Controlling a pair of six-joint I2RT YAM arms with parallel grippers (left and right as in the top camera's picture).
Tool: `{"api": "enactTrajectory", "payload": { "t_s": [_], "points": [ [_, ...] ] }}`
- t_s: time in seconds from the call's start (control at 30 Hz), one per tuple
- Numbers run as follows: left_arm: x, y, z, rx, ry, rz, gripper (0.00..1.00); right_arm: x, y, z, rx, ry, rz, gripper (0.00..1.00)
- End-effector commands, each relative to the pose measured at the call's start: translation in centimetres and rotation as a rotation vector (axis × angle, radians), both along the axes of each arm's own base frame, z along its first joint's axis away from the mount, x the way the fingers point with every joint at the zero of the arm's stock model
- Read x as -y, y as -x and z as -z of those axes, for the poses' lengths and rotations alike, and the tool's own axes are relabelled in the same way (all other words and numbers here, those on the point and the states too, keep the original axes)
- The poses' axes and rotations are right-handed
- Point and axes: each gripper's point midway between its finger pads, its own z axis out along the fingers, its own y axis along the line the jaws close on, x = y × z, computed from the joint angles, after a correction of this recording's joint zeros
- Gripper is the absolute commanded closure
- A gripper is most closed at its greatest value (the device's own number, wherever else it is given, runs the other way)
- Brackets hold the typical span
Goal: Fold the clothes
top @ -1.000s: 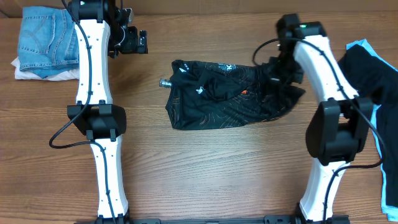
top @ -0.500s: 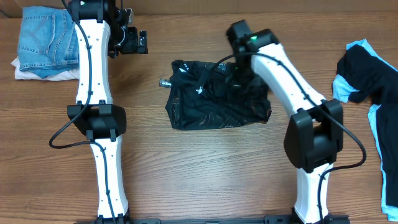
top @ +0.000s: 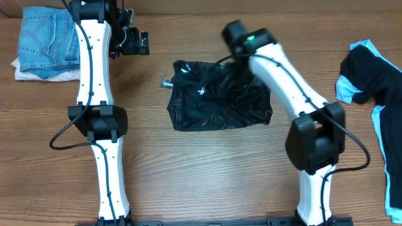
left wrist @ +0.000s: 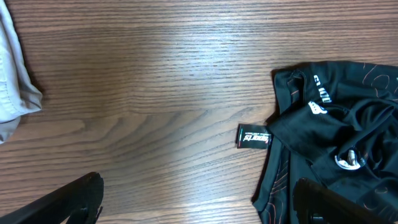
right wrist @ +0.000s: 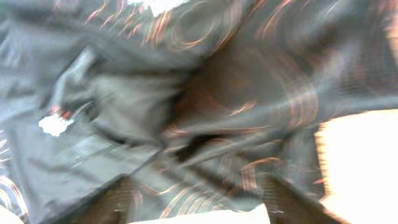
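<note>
Right gripper (right wrist: 202, 190), fingers apart over the black jersey (top: 220, 107) (blurry view): lift straight up, don't drag the fold. Left gripper (top: 143, 43) is spread wide and idle.

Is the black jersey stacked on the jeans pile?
No, the black jersey lies by itself on bare wood mid-table, well apart from the jeans in the far-left corner.

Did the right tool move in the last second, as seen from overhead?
Yes. The right tool moved left, away from the black-and-blue garment on the right, and is now over the black jersey.
</note>
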Motion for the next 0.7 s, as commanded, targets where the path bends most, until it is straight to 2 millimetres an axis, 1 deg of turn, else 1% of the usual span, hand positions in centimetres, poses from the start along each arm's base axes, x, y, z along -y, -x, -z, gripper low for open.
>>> {"api": "enactTrajectory", "payload": {
  "t_s": [0.0,0.07,0.17,0.23,0.47,0.6,0.67],
  "points": [
    [0.4,0.2,-1.5,0.027,0.013,-0.001,0.00,5.3,-2.4,-2.6,0.060,-0.023,0.154,0.20],
    [0.5,0.2,-1.5,0.025,0.014,-0.001,0.00,6.6,-2.5,-2.1,0.025,-0.080,0.191,0.21],
    [0.5,0.2,-1.5,0.025,0.014,-0.001,0.00,8.3,-2.3,-1.0,-0.022,-0.152,0.245,0.28],
    [0.6,0.2,-1.5,0.028,0.014,0.001,0.00,8.6,-2.0,-0.2,-0.042,-0.184,0.231,0.28],
    [0.7,0.1,-1.6,0.030,0.014,0.004,0.00,7.2,-1.5,2.8,-0.077,-0.279,0.215,0.27],
    [0.7,0.1,-1.6,0.033,0.014,0.004,0.00,6.1,-2.1,3.4,-0.055,-0.339,0.201,0.27],
    [0.7,0.0,-1.6,0.035,0.014,0.004,0.00,5.6,-2.6,3.3,-0.038,-0.368,0.193,0.27]
  ]
}}
